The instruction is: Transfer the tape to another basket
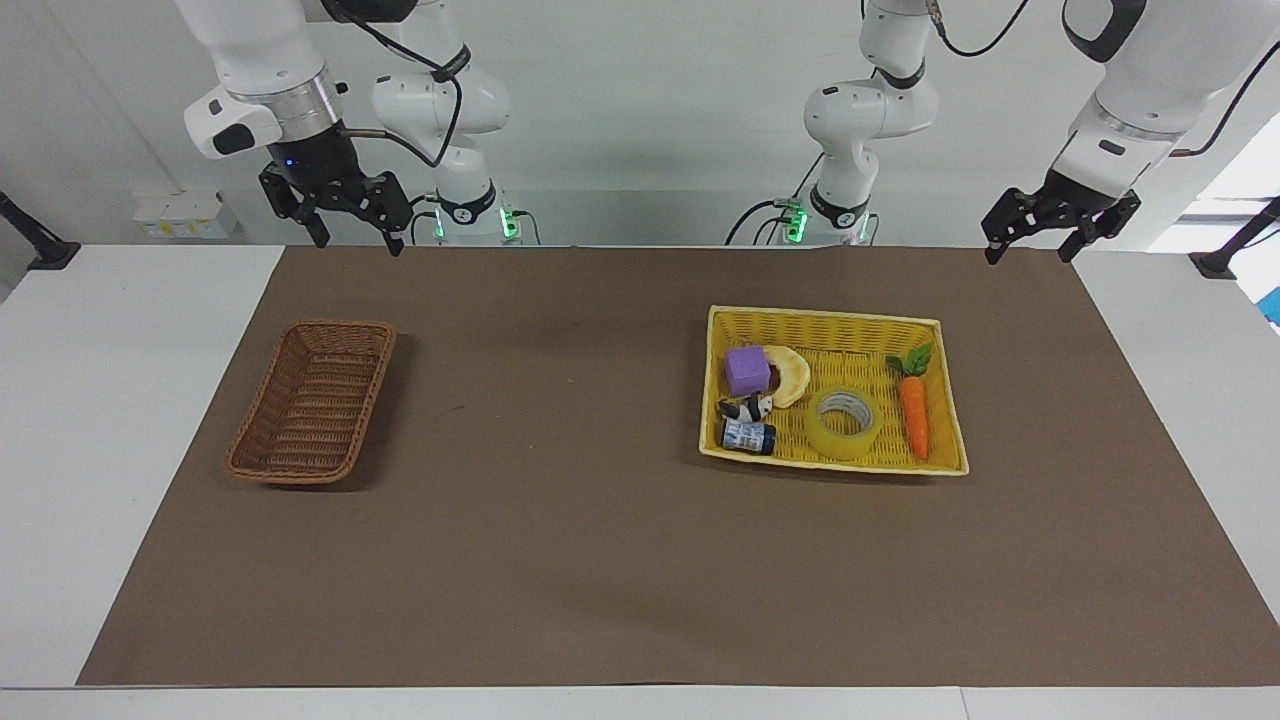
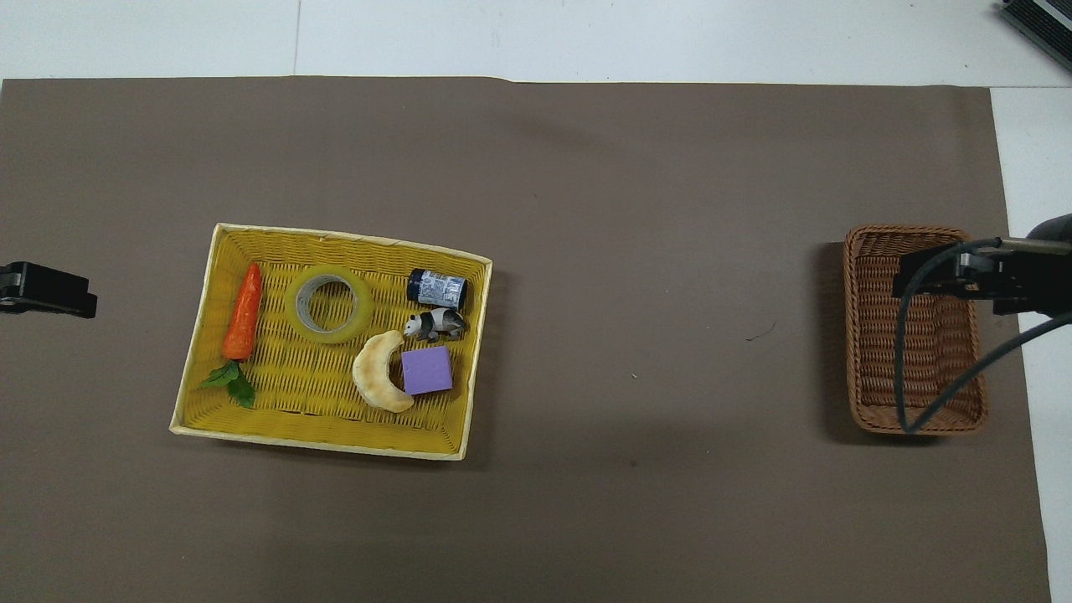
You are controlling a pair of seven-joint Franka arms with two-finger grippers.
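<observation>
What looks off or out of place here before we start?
Nothing stands out. The tape lies flat in the yellow basket among the toys; the brown wicker basket sits upright with nothing in it. Left gripper and right gripper wait raised.

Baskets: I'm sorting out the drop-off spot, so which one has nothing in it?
The brown basket toward the right arm's end; the yellow basket holds the tape and toys.

The tape (image 1: 845, 422) lies flat in the yellow tray (image 1: 830, 326) (beside a carrot (image 1: 914, 412)), off to the side of the raised, open left claw (image 1: 1033, 243), while the brown basket (image 1: 313, 410) sits below the raised, open right claw (image 1: 358, 234).
</observation>
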